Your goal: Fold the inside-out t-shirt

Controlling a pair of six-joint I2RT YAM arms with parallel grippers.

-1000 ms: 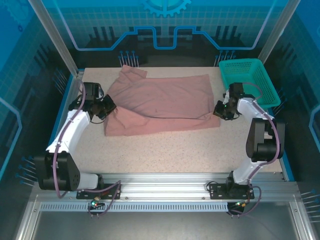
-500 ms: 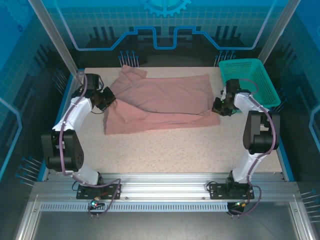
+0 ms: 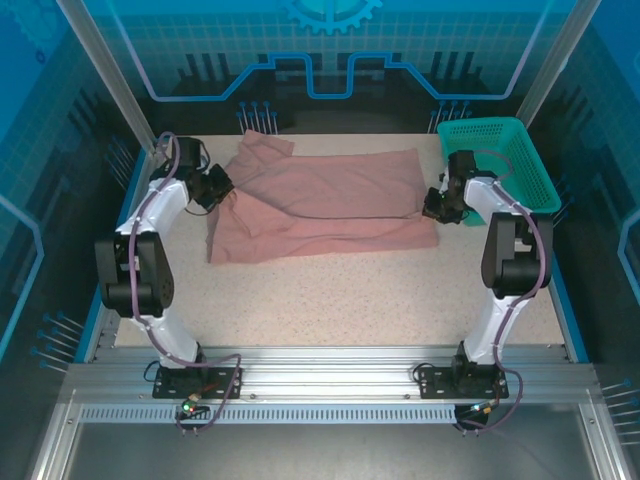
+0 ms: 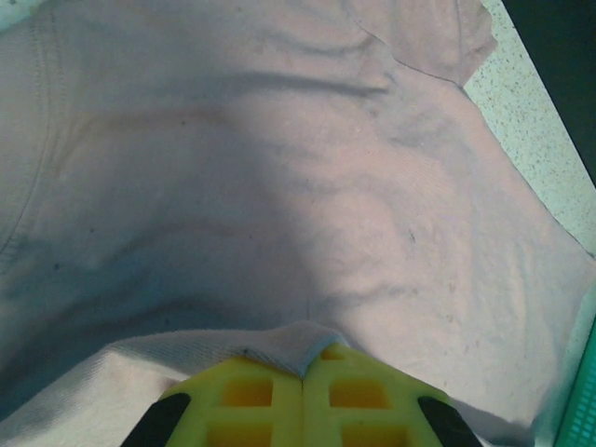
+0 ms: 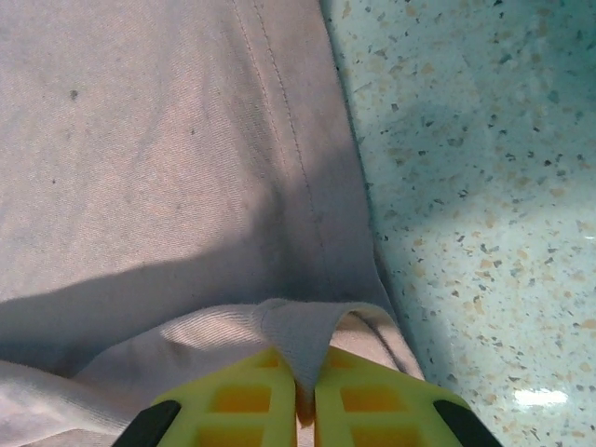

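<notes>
Fold apparently under way: left pincer (image 3: pixel 218 188) and right pincer (image 3: pixel 432 208) each clamp the dusty salmon-pink cloth t-shirt (image 3: pixel 330 200); next, you should carry both sides evenly across the tabletop (image 3: pixel 350 300).

Sitting at the upper right, on the speckled table (image 3: pixel 350 300): teal mesh basket (image 3: pixel 505 150). Running across the bottom: aluminium rail (image 3: pixel 330 385).

t-shirt (image 3: pixel 330 200) was plain dusty salmon-pink with a few tiny dark specks and matching stitching. Table (image 3: pixel 350 300) was cream with fine brown-grey speckle. Basket (image 3: pixel 510 165) was teal mesh. Left gripper (image 4: pixel 303 363) and right gripper (image 5: pixel 305 377) were yellow with black edges. Left arm (image 3: pixel 160 205) and right arm (image 3: pixel 500 205) were white and black.
</notes>
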